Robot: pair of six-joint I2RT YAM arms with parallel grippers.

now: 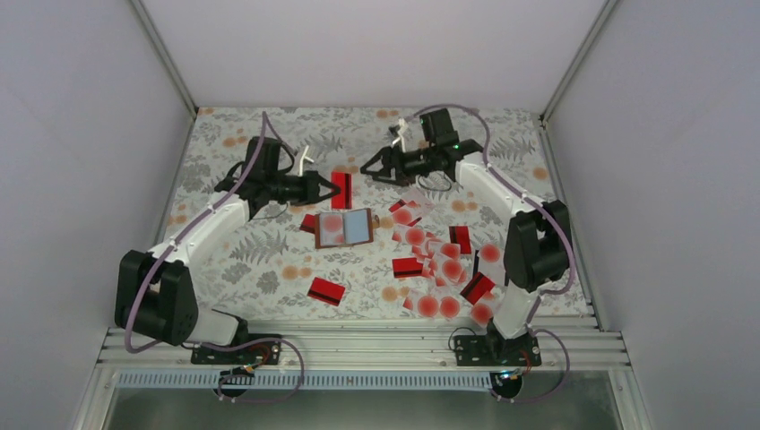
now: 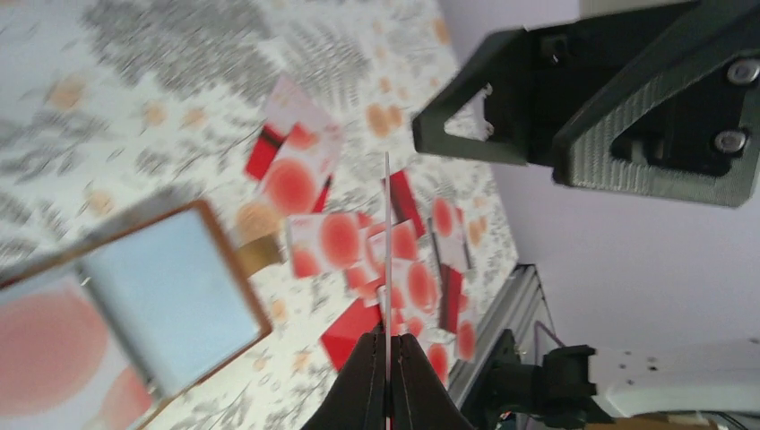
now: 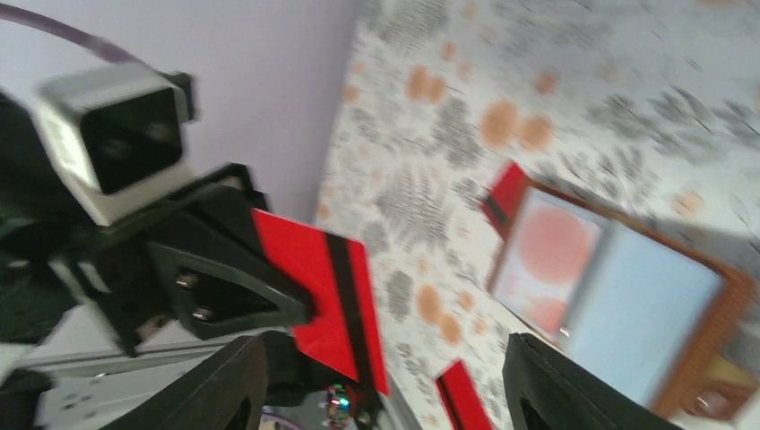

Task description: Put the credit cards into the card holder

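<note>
Nearest, on the right of the floral table (image 1: 269,260), beside the right arm's base: a loose heap of credit cards (image 1: 441,269), red striped ones and pale ones with a red dot. Overlapping, several half buried, so hard to count. Alone toward the near left, a single red card (image 1: 326,290), lying flat.

Leaning forward and inward from the near rail with the left arm (image 1: 202,233), elbow low, wrist about level.

Further in, lying open and flat: the card holder (image 1: 344,227), brown rim, pale blue inside, with a red-dot card (image 1: 333,227) on its left half. Cannot tell whether tucked into a pocket. Against its left edge, another red card (image 1: 309,222), seemingly partly hidden under it.

Just beyond, clamped tight with the left gripper (image 1: 328,189) on a red card with a black stripe (image 1: 341,189), held on edge above the table. Shows only as a thin vertical line in the left wrist view, pinched between the fingers (image 2: 363,385).

Folded high at the elbow with the right arm (image 1: 533,246), then stretching far and leftward. At its end, the right gripper (image 1: 366,168), jaws spread apart around nothing, facing the held card from close by without touching. Blurred in both wrist views; print on the cards unreadable.
</note>
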